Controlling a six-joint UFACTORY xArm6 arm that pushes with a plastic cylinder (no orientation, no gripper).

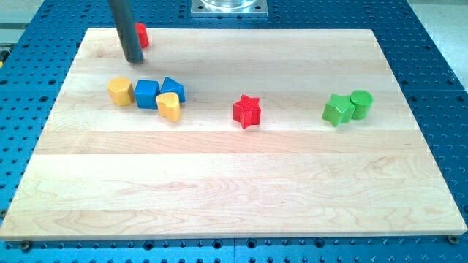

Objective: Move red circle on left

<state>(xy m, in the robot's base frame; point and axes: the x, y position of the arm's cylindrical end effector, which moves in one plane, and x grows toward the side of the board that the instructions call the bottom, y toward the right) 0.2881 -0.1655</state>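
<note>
- Red circle (142, 34): far corner of the board (234, 183), about 11 o'clock from board centre, close to the top edge. Mostly hidden behind my rod, only a red sliver shows on the rod's right side. Shape not really confirmable from here.
- My tip (134, 60): rod end sits just below-left of the red circle, roughly at its 7 o'clock. Touching or a hair apart, can't tell. No pincer on this rig, just a bare rod, so nothing to open, clench or hold.
- Risk: tip is on the circle's left/lower side, so a push from here would drive it right or off the top edge, not left. I judge I need to get round to its 3 o'clock side first.
- Risk: circle is near the top edge, an off-centre push could roll it off the board.
- Risk: swinging round carelessly could nudge it early.
- Nearby, at 6 o'clock from the tip: yellow block (121, 91), blue cube (146, 93), a second blue block (174, 88), yellow heart-like block (169, 106), bunched together. Below the leftward path, not blocking it.
- Red star (247, 111) near board centre, well apart.
- Green block (336, 109) and green cylinder (361, 103), touching, out at 3 o'clock, irrelevant.
</note>
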